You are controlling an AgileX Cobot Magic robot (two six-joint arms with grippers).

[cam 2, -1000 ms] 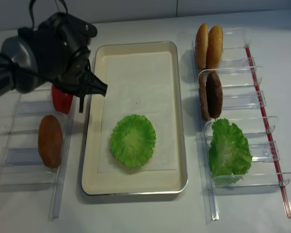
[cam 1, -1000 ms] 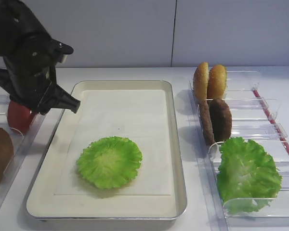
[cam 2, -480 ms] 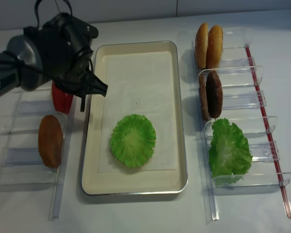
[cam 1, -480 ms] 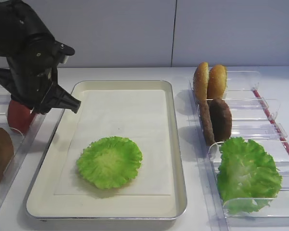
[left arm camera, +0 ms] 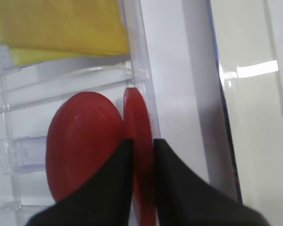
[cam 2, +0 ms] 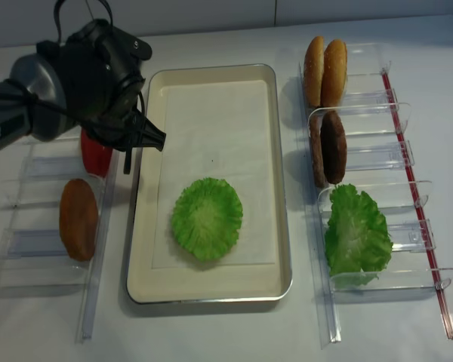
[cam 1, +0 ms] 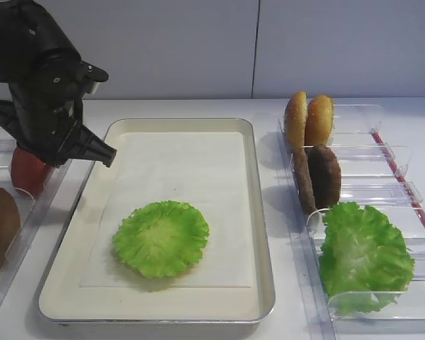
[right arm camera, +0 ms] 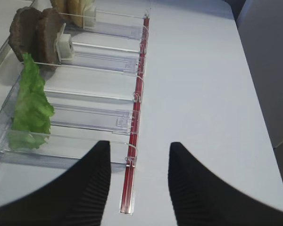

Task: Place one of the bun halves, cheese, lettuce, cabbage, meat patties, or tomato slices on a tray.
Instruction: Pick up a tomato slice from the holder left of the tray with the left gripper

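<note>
Two red tomato slices (left arm camera: 82, 141) stand on edge in a clear bin left of the tray (cam 1: 258, 212). My left gripper (left arm camera: 143, 141) reaches down into that bin and is shut on the right-hand slice (left arm camera: 137, 113), one finger on each face. From outside, the arm's black body hides the fingers, and only some red tomato (cam 2: 94, 154) shows below it. One lettuce leaf (cam 1: 161, 237) lies flat on the tray's paper liner. My right gripper (right arm camera: 139, 155) is open over bare table, holding nothing.
The right-hand clear bins hold two bun halves (cam 2: 325, 72), dark patties (cam 2: 328, 147) and a lettuce leaf (cam 2: 355, 234). A red strip (right arm camera: 137, 117) edges those bins. Yellow cheese (left arm camera: 61, 28) sits beyond the tomatoes. A brown round piece (cam 2: 78, 219) stands in the left rack.
The left arm has shifted only slightly over the tomato bin. The lettuce, tray and right-hand bins have not moved.
</note>
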